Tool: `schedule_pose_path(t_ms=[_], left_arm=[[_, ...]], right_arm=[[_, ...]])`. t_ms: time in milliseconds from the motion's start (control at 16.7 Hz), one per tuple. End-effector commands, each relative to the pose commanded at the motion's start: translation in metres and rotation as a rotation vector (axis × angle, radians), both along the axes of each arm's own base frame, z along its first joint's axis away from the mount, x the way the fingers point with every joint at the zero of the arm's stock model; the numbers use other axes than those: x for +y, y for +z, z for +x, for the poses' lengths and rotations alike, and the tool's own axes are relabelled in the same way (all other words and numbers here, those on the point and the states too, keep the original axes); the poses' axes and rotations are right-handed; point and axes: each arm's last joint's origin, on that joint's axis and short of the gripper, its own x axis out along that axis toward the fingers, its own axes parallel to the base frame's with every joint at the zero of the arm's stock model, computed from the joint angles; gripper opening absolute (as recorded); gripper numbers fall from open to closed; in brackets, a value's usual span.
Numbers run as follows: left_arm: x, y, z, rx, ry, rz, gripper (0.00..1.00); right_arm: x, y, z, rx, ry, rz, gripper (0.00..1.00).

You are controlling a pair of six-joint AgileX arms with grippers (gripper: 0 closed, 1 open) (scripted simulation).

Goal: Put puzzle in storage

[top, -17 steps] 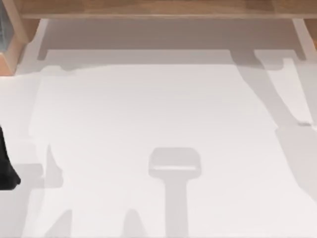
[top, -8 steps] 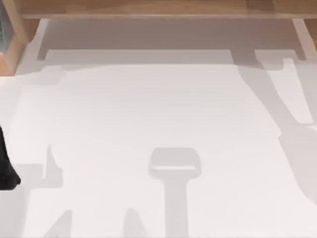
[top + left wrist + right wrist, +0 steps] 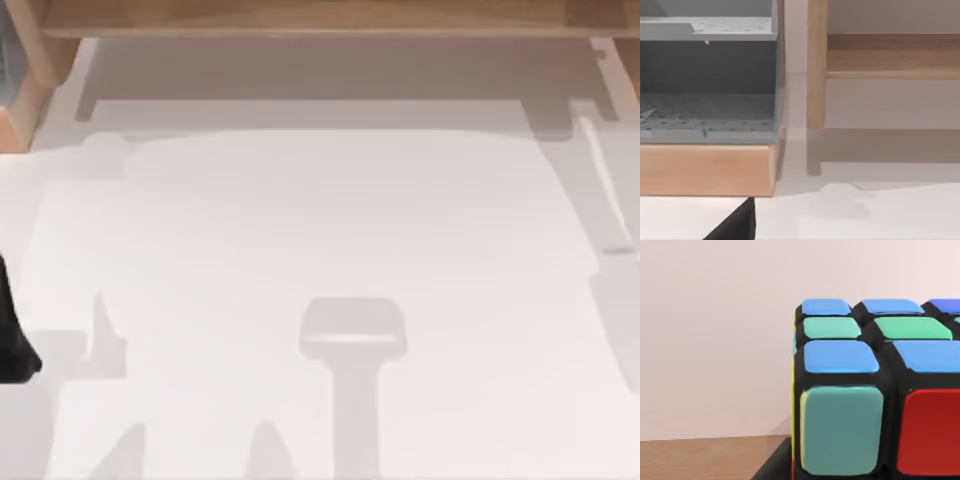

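Right wrist view: puzzle cube [image 3: 875,390] close against right tool; tool state cannot tell.

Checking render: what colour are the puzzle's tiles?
Puzzle: blue, green, teal and red tiles on a black body, with a yellow edge. Best in the right wrist view.

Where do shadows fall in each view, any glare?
Top view: soft grey arm shadows cross the white table, a T-shaped one at bottom centre; no glare. Left wrist view: the wooden post casts a faint shadow; the grey cabinet interior is dim. Right wrist view: puzzle cube evenly lit, no glare.
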Motion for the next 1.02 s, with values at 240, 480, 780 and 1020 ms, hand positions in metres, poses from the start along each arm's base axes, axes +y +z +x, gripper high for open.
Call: schedule_pose_path(t_ms=[240,480,780,1020], left_arm=[[0.000,0.000,0.000,0.000,0.000,0.000,1.00],[0.000,0.000,0.000,0.000,0.000,0.000,1.00],[0.000,0.000,0.000,0.000,0.000,0.000,1.00],[0.000,0.000,0.000,0.000,0.000,0.000,1.00]], right_arm=[[-0.097,0.030,-0.008,0.027,-0.177,-0.066,0.00],[-0.193,0.028,-0.022,0.206,-0.341,-0.110,0.00],[-0.270,-0.020,-0.027,0.587,-0.393,-0.064,0.00],[-0.281,-0.092,-0.003,0.960,-0.272,0.018,0.00]])
